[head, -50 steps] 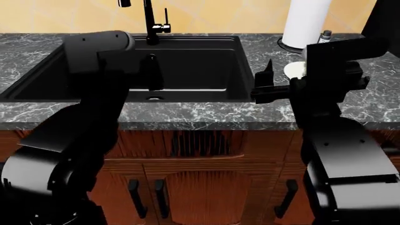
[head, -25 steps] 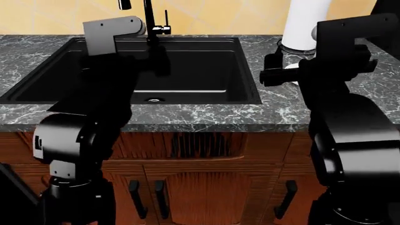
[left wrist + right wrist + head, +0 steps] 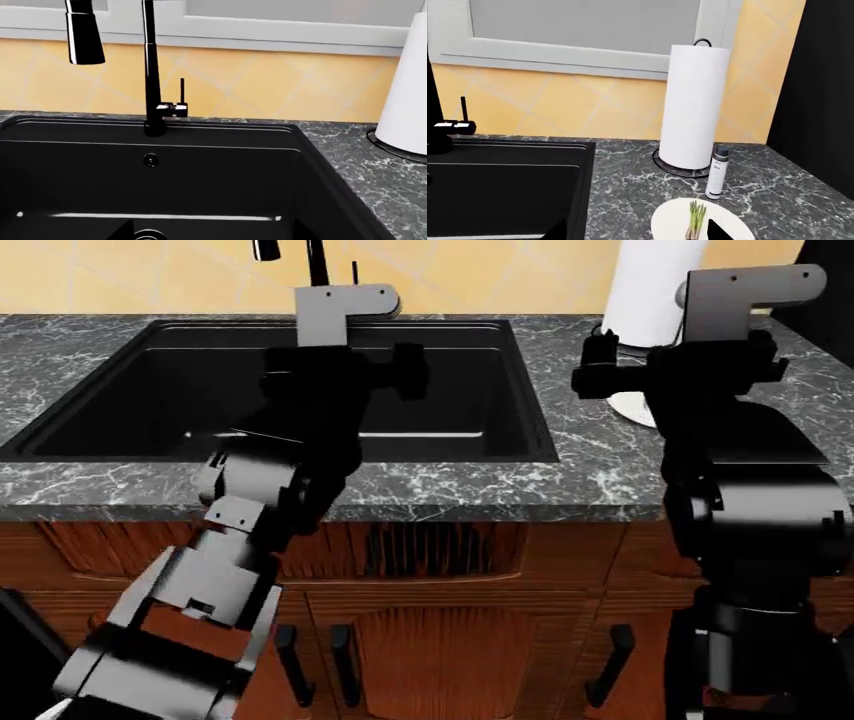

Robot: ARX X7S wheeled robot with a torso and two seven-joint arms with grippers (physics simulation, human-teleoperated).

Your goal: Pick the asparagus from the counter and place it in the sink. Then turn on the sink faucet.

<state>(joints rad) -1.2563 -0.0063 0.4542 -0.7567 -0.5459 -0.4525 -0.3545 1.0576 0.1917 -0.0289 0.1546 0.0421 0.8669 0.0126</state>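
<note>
My left arm reaches over the sink, with its pincer above the basin toward its 3 o'clock side; from my head I see only dark shapes there, so I cannot tell how far it gapes. My left wrist camera shows two dark fingertips at the bottom edge, and the sink faucet standing at the basin's 12 o'clock rim, its small lever upright beside the stem and the spray head hanging apart from it.

My right pincer hovers over the bench at the sink's 3 o'clock; its spread is also unclear. Two dark fingertips show in my right wrist view, one over the white plate and one by the sink's edge. The asparagus lies on that plate, cut ends nearest me, tips pointing to 12 o'clock, not gripped. Beyond the plate stands a small grey bottle, and just past it the paper towel roll on its holder.
</note>
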